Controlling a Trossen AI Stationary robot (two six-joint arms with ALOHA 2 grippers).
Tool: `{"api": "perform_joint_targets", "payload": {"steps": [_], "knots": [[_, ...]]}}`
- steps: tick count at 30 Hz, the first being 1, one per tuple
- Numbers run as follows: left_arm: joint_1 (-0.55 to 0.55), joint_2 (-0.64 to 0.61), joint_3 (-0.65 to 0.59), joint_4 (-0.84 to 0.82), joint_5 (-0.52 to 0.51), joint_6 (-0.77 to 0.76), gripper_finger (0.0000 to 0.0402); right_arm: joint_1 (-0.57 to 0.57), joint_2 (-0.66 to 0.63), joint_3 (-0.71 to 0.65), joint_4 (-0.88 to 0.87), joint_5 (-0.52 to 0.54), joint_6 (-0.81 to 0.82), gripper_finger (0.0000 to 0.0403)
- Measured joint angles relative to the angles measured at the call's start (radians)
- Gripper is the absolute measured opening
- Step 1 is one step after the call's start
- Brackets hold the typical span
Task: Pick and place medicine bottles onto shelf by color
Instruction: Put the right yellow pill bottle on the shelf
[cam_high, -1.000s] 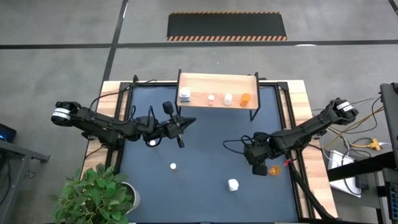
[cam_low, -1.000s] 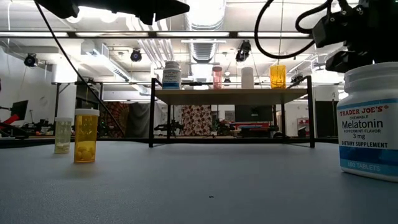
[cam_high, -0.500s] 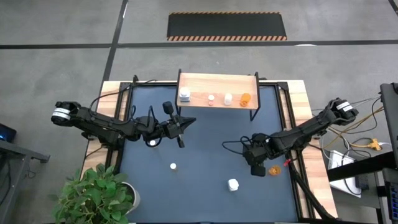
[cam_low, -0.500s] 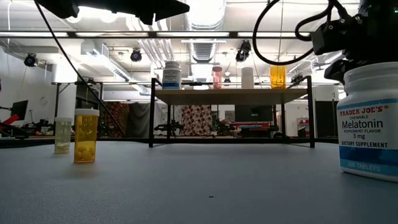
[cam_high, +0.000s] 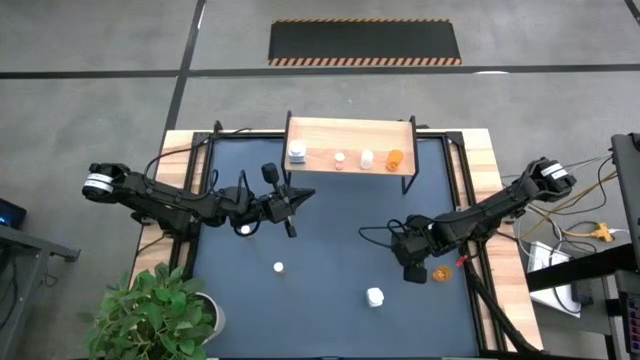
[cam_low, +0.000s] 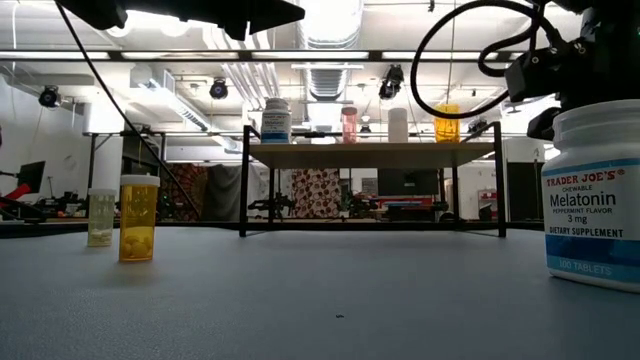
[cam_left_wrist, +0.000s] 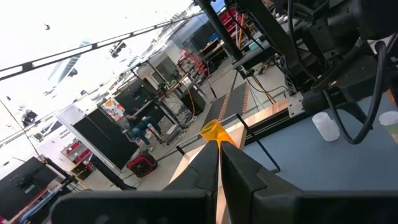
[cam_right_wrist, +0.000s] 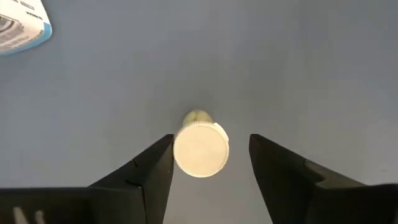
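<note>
My right pincer (cam_right_wrist: 210, 152) has come down a little since a second ago and now hangs with its fingers spread to either side of a small white-capped bottle (cam_right_wrist: 200, 148), not touching it as far as the wrist view shows. From above, that bottle is hidden under my wrist; only a translucent orange bottle (cam_high: 440, 272) shows just beside it. My left pincer (cam_high: 297, 197) has not moved, shut with nothing in it, poised above the dark blue table mat (cam_high: 330, 240) short of the light-wood shelf on thin black legs (cam_high: 350, 133). Four bottles stand in a row on the shelf as before: a white blue-labelled one (cam_high: 297, 153), a pinkish one (cam_high: 340, 159), a white one (cam_high: 367, 158) and an orange one (cam_high: 395, 158). The low view cuts off a large white melatonin bottle (cam_low: 596, 190) at its edge.
</note>
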Motion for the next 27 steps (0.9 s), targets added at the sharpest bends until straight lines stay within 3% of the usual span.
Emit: {"api": "perform_joint_targets", "payload": {"steps": [12, 27], "knots": [[0.0, 0.0, -0.001, 0.0, 0.0, 0.0, 0.0, 0.0, 0.0, 0.0, 0.004, -0.008, 0.011, 0.0153], [0.0, 0.0, -0.003, 0.0, 0.0, 0.0, 0.0, 0.0, 0.0, 0.047, -0.004, -0.024, 0.034, 0.015]]}}
